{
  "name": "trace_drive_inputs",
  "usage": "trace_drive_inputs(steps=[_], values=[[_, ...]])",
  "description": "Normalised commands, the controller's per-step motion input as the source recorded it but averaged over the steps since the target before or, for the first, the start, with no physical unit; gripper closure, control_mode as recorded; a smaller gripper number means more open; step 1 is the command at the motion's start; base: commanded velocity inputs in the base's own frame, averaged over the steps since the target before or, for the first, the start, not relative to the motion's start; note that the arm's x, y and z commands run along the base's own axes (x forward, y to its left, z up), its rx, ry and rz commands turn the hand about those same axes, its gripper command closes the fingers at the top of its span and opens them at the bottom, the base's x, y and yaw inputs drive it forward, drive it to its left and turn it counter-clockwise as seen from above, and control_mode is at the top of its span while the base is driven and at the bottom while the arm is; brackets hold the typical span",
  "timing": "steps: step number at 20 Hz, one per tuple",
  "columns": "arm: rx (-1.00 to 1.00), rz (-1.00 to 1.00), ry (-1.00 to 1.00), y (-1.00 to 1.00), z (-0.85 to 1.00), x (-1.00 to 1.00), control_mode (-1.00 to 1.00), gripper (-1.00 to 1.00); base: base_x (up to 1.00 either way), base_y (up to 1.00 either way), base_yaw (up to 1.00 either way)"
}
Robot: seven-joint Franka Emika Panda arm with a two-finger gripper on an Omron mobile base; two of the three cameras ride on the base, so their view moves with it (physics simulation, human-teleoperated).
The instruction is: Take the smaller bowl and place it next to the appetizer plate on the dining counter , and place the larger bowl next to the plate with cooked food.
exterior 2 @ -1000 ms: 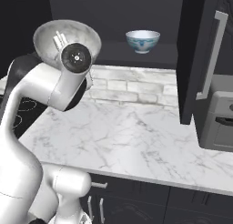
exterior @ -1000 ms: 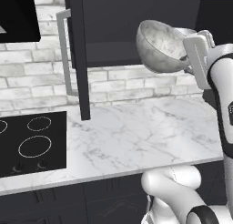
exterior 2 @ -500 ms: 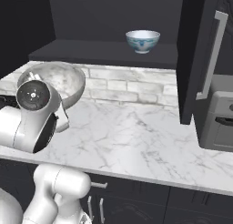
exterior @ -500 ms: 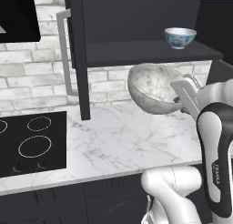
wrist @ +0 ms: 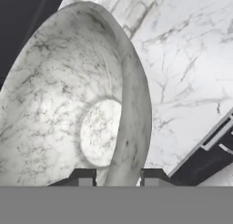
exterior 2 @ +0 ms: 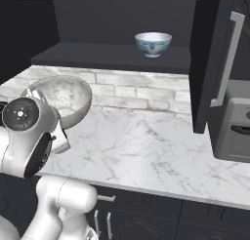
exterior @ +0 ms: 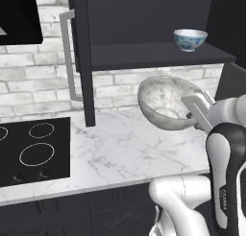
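Broadly, you are looking at a marble worktop [exterior: 120,148] backed by pale brick, with a black hob [exterior: 33,148] at its left end and a dark open cabinet above it, its door [exterior 2: 215,63] swung out. On the cabinet shelf [exterior: 153,53] stands the smaller bowl [exterior: 190,39], upright and well apart from the arm.

Below the shelf, your white arm [exterior: 230,163] carries the larger bowl [exterior: 166,103] in the air above the worktop, tilted so that its marbled inside faces partly sideways. In the right base view it sits just beside the round wrist joint, clear of the brick wall.

The jaws stand narrow, pinched on the larger bowl's rim: in the hand view one dark tip lies inside the wall and the other outside, at the gripper [wrist: 117,177].

The step in hand appears to be the carry toward the dining counter, which is not in these views, so the task looks less than half done. A rim pinch on a heavy-looking, deep bowl gives it leverage to swing or slip. You would do well to:

- keep the wrist steady and level the bowl before driving;
- draw it back from the shelf edge and the open door;
- move the base slowly, then lower until the foot rests flat before releasing.
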Motion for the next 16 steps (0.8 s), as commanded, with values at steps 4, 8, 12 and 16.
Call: trace_drive_inputs(steps=[4, 8, 12, 16], values=[[0.0, 0.0, 0.0, 0.0, 0.0, 0.0, 1.0, 1.0, -1.0, -0.22, 0.0], [0.0, 0.0, 0.0, 0.0, 0.0, 0.0, 1.0, 1.0, -1.0, 0.26, 0.05], [0.0, 0.0, 0.0, 0.0, 0.0, 0.0, 1.0, 1.0, -1.0, 0.99, 0.09], [0.0, 0.0, 0.0, 0.0, 0.0, 0.0, 1.0, 1.0, -0.54, 1.0, 0.35]])
